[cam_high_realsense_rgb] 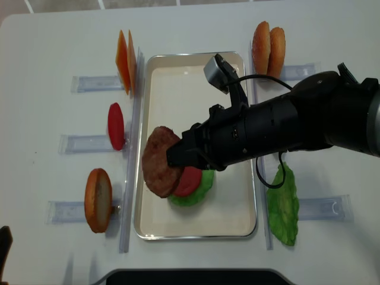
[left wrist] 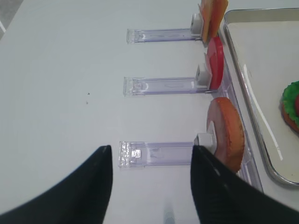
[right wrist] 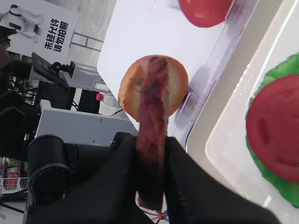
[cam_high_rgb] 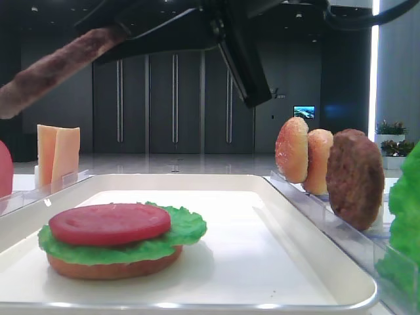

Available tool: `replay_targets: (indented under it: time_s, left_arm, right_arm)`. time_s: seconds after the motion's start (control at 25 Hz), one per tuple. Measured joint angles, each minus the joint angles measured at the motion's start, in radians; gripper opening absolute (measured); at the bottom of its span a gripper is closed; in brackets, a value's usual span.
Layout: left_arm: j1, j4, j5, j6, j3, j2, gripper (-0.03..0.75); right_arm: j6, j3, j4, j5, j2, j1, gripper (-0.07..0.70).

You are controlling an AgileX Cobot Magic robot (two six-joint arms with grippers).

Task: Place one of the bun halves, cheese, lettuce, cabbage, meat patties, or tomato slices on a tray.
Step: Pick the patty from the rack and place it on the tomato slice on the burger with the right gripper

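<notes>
While your right gripper [cam_high_realsense_rgb: 178, 155] pinches a meat patty [cam_high_realsense_rgb: 159, 161] edge-on above the tray [cam_high_realsense_rgb: 231, 219], the patty hangs just inside the tray's left rim, beside the tomato slice [cam_high_realsense_rgb: 189, 181] stacked on lettuce [cam_high_realsense_rgb: 195, 193]. Your left gripper [left wrist: 152, 163] hangs spread over bare table, near a standing bun half [left wrist: 228, 133]. You have clear tray floor toward the far end.
</notes>
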Motion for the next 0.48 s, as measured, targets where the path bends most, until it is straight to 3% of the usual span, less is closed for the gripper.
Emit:
replay_targets:
  time_s: [0.48]
  left_arm:
    - [0.000,0.000,0.000,0.000,0.000,0.000,0.408]
  right_arm:
    - [-0.056,0.005,0.004,0.007,0.033,-0.042,0.121]
